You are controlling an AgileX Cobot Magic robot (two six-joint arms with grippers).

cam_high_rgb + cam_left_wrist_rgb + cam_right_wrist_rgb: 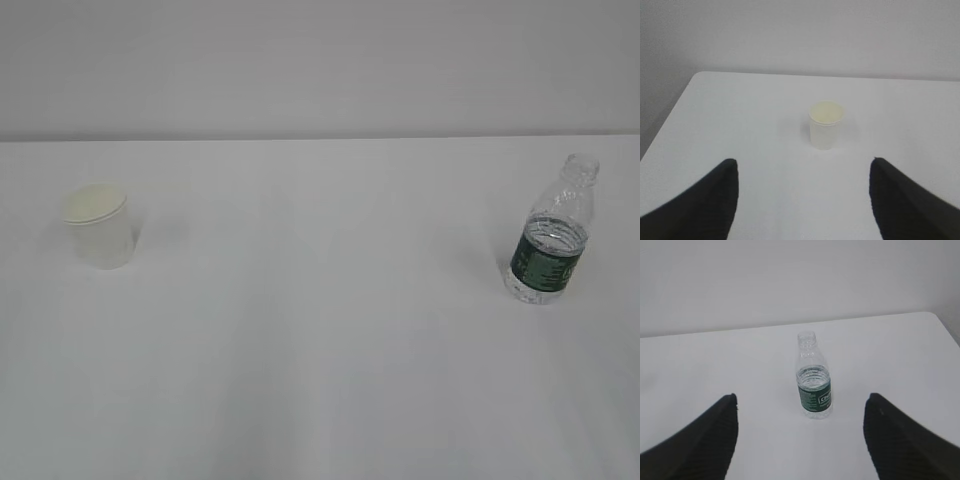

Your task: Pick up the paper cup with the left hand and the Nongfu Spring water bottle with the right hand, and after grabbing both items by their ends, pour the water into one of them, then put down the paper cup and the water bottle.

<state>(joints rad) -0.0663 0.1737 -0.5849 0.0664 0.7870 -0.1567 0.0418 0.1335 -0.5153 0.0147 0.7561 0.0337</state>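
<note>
A white bench (320,380) carries the two items of a pouring job, well apart: the paper cup (100,228) stands upright toward the left, the capless Nongfu Spring water bottle (551,232) upright toward the right, its water level near the top of the dark green label. Neither arm appears in the exterior view. Seen from its own wrist camera, the left tool (802,200) hangs short of the cup with its black fingers spread wide and nothing between them, the cup framed in the gap ahead. The right tool (800,437) is likewise spread wide and empty, the bottle centred ahead of it. Nothing has been lifted; both grasps are yet to be made. The risks lie in those first contacts: the cup looks light and thin-walled, so a finger clipping its rim on approach could tip or push it, and too firm a squeeze could crumple it. The bottle is open and tall for its base, so a sideways nudge could topple it and spill water across the bench, and a hard pinch on soft plastic could push water out of the neck.
</note>
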